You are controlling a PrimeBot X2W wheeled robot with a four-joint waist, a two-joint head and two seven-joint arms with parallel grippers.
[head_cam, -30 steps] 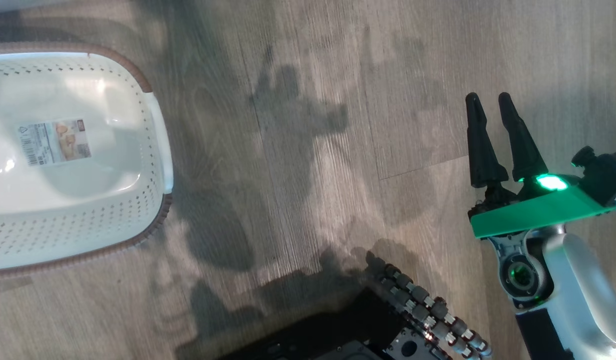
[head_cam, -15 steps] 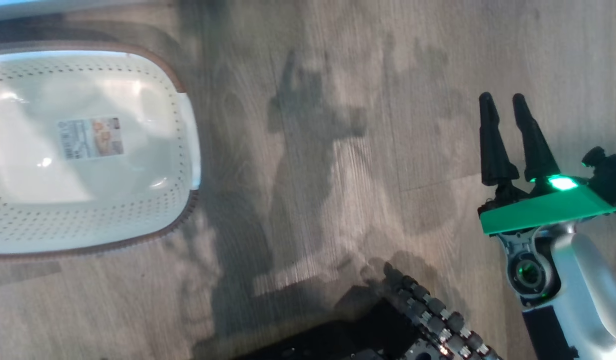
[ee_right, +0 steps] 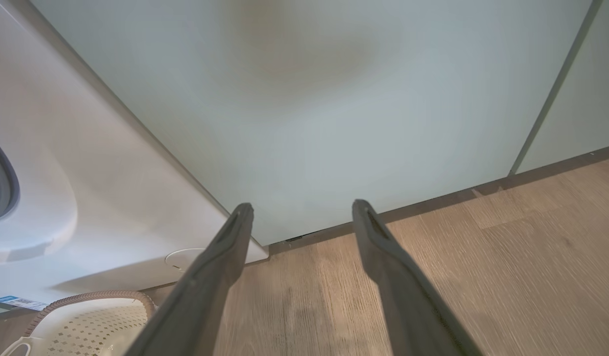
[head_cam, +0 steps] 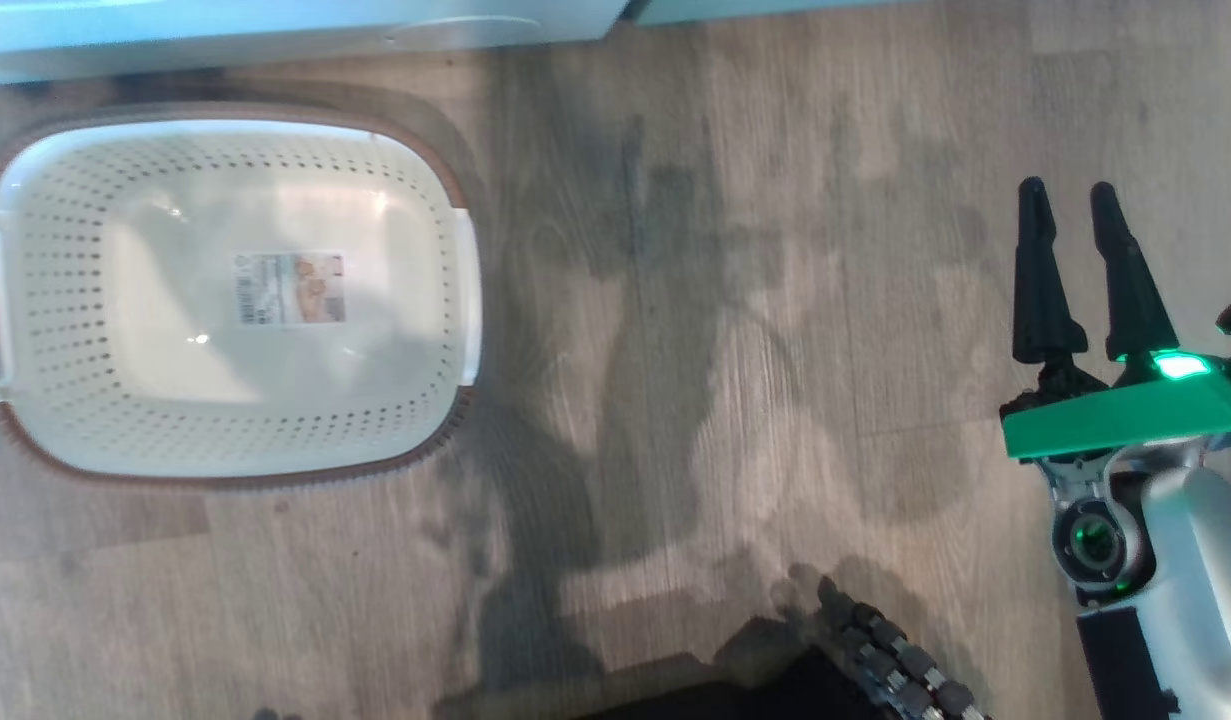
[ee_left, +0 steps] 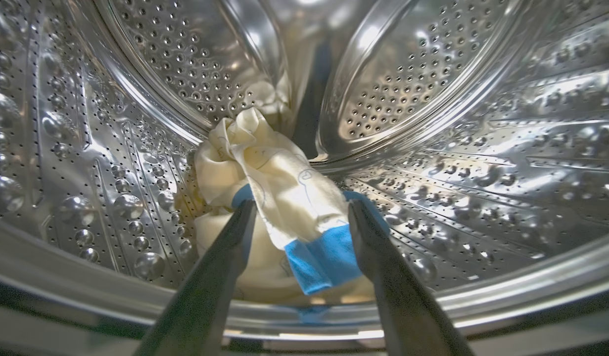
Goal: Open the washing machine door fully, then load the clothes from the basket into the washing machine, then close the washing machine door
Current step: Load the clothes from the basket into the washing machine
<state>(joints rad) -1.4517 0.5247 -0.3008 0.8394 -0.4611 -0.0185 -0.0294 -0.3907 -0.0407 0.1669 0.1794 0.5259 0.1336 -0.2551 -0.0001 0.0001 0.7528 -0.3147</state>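
Camera swing leftward: basket (head_cam: 415, 400) now almost whole in view, right claw (head_cam: 1065, 190) spread.

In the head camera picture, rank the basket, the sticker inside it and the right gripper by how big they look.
Largest to smallest:
1. basket
2. right gripper
3. sticker
The gripper probably sits nearer the camera than the other two, so its rank is less sure.

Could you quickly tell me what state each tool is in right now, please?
Left tool: open, gripping nothing; soft pale yellow garment with blue trim lies between its fingers in the steel drum.
Right tool: open, empty.
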